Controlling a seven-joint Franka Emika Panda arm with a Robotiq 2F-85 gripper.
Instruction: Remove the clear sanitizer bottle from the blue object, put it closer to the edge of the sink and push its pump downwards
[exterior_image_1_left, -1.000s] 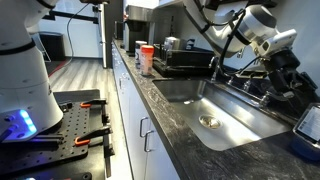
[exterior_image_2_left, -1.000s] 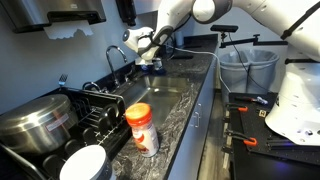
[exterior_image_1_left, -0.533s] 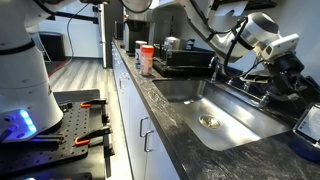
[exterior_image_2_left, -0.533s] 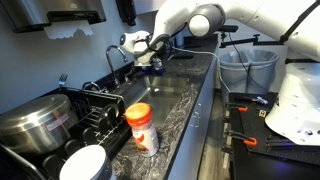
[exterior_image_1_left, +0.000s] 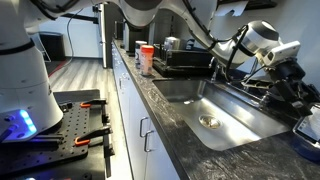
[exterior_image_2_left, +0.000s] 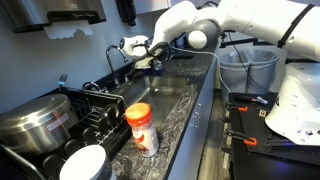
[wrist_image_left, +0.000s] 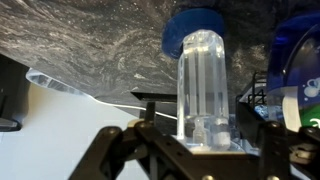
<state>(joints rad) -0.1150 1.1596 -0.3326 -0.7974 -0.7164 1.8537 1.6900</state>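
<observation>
In the wrist view, which stands upside down, the clear sanitizer bottle (wrist_image_left: 205, 80) stands with its base on the rounded blue object (wrist_image_left: 194, 30). Its whitish pump end (wrist_image_left: 204, 133) points toward my palm. My gripper (wrist_image_left: 205, 150) is open, with a finger on each side of the bottle and a gap on both sides. In both exterior views the gripper (exterior_image_1_left: 284, 76) (exterior_image_2_left: 141, 57) is over the counter behind the sink (exterior_image_1_left: 215, 108) (exterior_image_2_left: 166, 96), and it hides the bottle.
A chrome faucet (exterior_image_1_left: 214, 66) (exterior_image_2_left: 114, 55) stands at the sink's back. A second blue container (wrist_image_left: 300, 60) is beside the bottle. An orange-labelled container (exterior_image_2_left: 142, 128) (exterior_image_1_left: 146, 57), a dish rack (exterior_image_2_left: 97, 110) and a pot (exterior_image_2_left: 35, 120) are along the counter.
The arm has reached further toward the back of the counter behind the sink, and the gripper has moved closer to the bottle.
</observation>
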